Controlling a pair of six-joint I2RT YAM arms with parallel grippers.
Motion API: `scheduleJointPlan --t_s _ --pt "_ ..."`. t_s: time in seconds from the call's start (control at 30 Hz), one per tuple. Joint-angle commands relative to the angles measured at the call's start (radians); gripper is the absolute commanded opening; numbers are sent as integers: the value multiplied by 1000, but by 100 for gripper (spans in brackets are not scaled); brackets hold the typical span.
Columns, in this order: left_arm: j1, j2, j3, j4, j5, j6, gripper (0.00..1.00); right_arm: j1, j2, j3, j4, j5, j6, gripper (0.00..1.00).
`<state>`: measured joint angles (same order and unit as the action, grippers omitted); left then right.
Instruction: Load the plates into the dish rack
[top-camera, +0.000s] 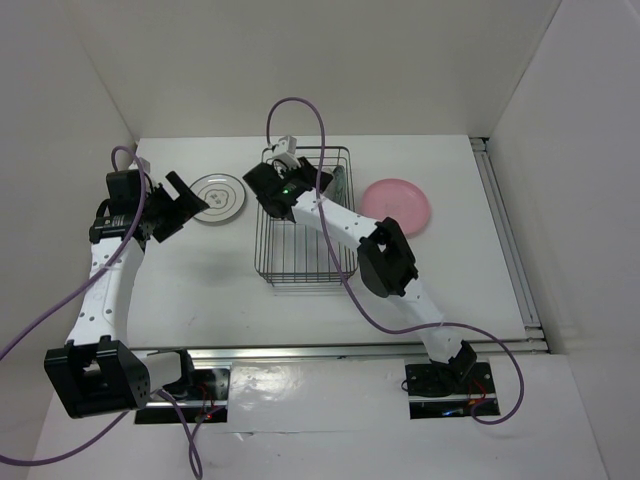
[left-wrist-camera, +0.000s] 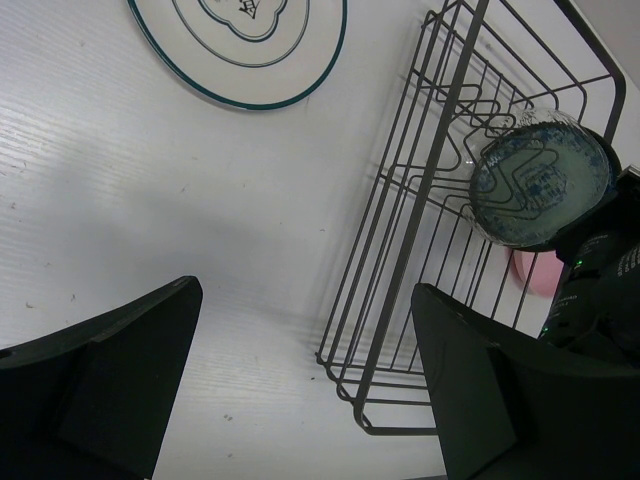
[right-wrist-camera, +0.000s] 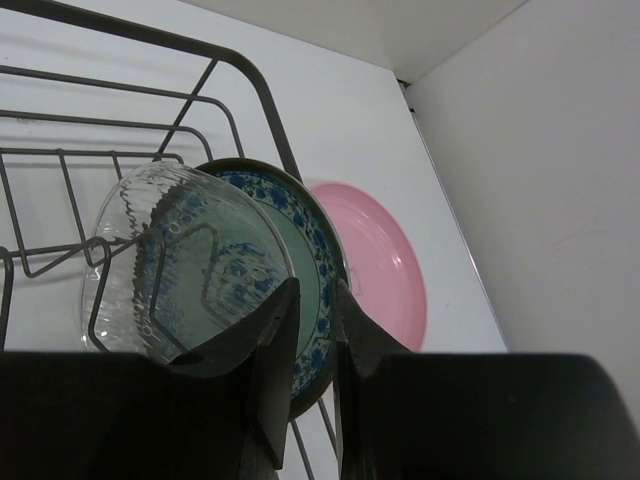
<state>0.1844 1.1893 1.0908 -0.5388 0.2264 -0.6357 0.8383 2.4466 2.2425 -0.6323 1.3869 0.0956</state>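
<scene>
Two plates stand upright on edge at the far right end of the dish rack (top-camera: 300, 250), side by side. The clear glass plate (right-wrist-camera: 165, 260) is on the side nearer the right wrist camera, and the dark teal patterned plate (right-wrist-camera: 300, 235) is right behind it, showing through the glass. The pink plate (top-camera: 397, 206) lies flat on the table (top-camera: 470, 270) to the right of the rack, near it but outside the wires. The white plate with grey rings (top-camera: 218, 197) lies flat on the table to the left of the rack, also near it.

The right gripper (right-wrist-camera: 315, 295) reaches into the rack at the two standing plates. Its fingers are drawn almost together with only a thin slit between them, and their tips are right at the upper rims of the glass and teal plates. I cannot tell whether they pinch either rim or only sit in front of them.

The left gripper (left-wrist-camera: 300, 385) hangs over bare table near the white plate. Its fingers are spread wide and there is nothing between them.
</scene>
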Motion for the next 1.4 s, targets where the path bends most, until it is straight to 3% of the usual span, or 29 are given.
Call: scheduleJointPlan --t_s 0.0,0.3,0.43,0.5,0.57,0.67,0.73,0.9,1.03,1.37 --pt "4 -26 9 28 17 -5 100 2 6 41 6 1 23 26" --pt "4 -26 9 28 17 -5 100 -8 -14 62 49 -71 -11 26" --pt "4 -26 9 28 7 -5 100 -8 -90 83 62 -248 -23 30" --pt "4 -26 9 28 -2 -5 100 -28 -194 37 43 -339 22 39" --pt "4 -16 9 28 -2 -5 100 -86 -295 -36 48 -538 50 51" --pt "4 -3 9 28 -12 -5 100 -145 -548 -265 141 -782 63 68" --pt "4 19 18 28 -22 -5 100 -166 -702 -372 204 -827 53 75" --pt "4 82 49 10 -47 -31 100 -218 -860 -420 172 -1028 53 94" --pt "4 162 78 -1 -59 -100 100 -268 -1041 -628 253 -1178 108 98" --pt "59 455 155 -7 -114 -389 97 -289 -1150 -836 365 -1368 165 98"
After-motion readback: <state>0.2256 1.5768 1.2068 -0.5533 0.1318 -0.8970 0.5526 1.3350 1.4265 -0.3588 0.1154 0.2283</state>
